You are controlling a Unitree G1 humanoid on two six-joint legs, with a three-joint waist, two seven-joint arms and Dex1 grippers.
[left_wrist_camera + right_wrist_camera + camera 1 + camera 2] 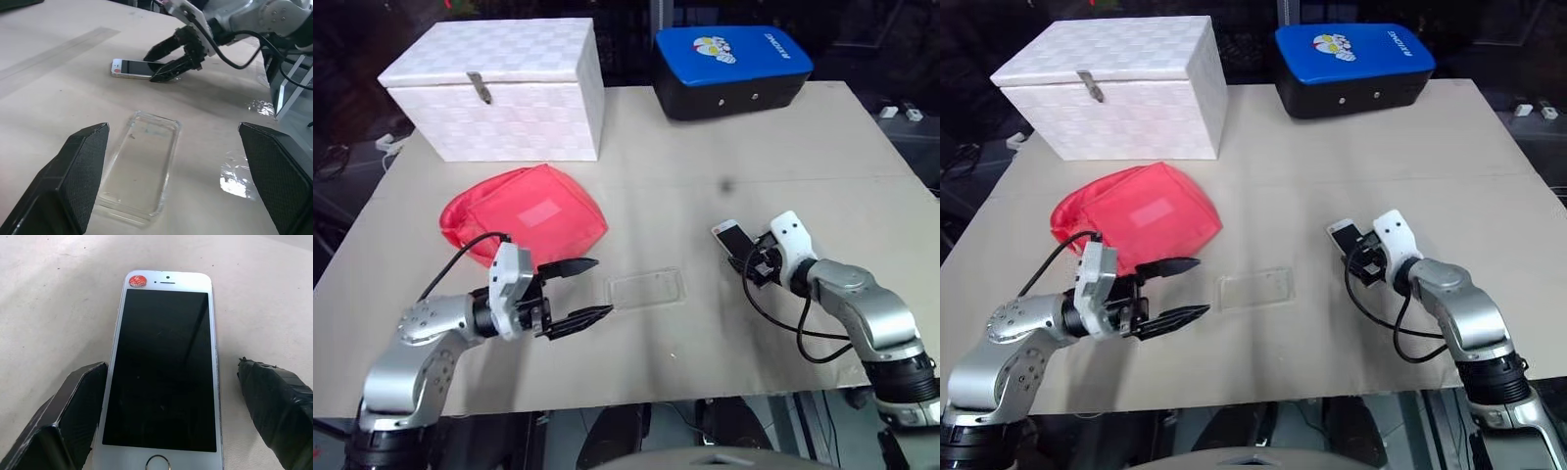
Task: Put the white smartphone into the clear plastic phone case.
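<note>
Pick-up step in hand: the right gripper (166,416) stands wide astride the white smartphone (164,367) lying flat on the table (705,147), needing closure on its edges, while the left gripper (579,292), wide and empty, waits beside the clear plastic phone case (646,290).

White flat rectangular smartphone (164,372): lies face-up on beige tabletop, dark screen, white bezels, round home btn, small red sticker by earpiece corner. Clear thin plastic phone case (646,290): rounded corners, raised rim, open side up, empty, flat on table, well apart from phone.
</note>
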